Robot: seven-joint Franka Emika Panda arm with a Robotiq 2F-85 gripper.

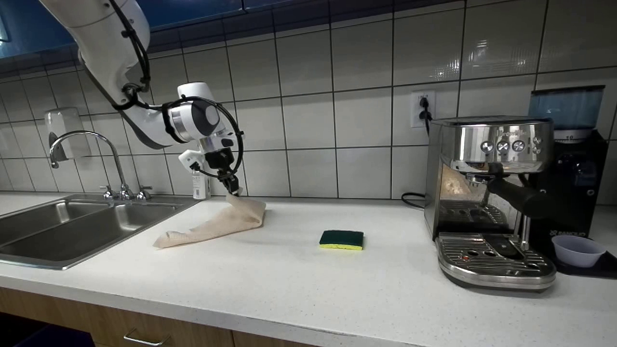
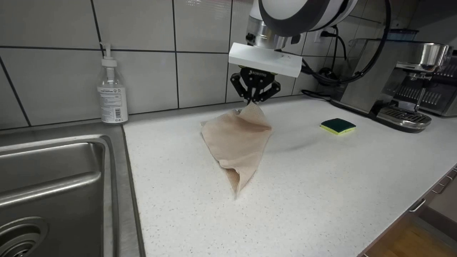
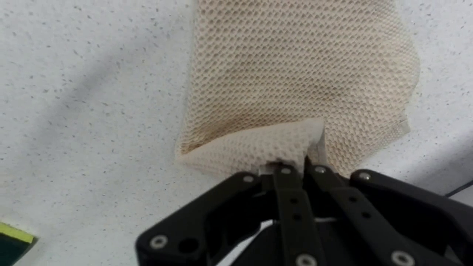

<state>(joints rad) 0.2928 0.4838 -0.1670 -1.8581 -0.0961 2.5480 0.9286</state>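
Observation:
A beige cloth with a honeycomb weave lies partly on the counter, seen in both exterior views as cloth (image 1: 217, 225) and cloth (image 2: 237, 141). One corner is pulled up into a peak, and my gripper (image 2: 252, 101) is shut on that peak, pointing down. The rest of the cloth drapes to the countertop and tapers to a point. In the wrist view, a fold of the cloth (image 3: 292, 70) runs up between the fingertips of my gripper (image 3: 303, 168); the pinched bit itself is hidden. Off to one side lies a green and yellow sponge (image 1: 341, 239), apart from the cloth.
A steel double sink (image 1: 120, 217) with a faucet (image 1: 118, 164) borders the white counter (image 1: 289, 284). By the tiled wall stands a soap bottle (image 2: 113, 96). A coffee machine (image 1: 496, 144), a grinder (image 1: 573, 178) and a small bowl (image 1: 577, 250) occupy the far end.

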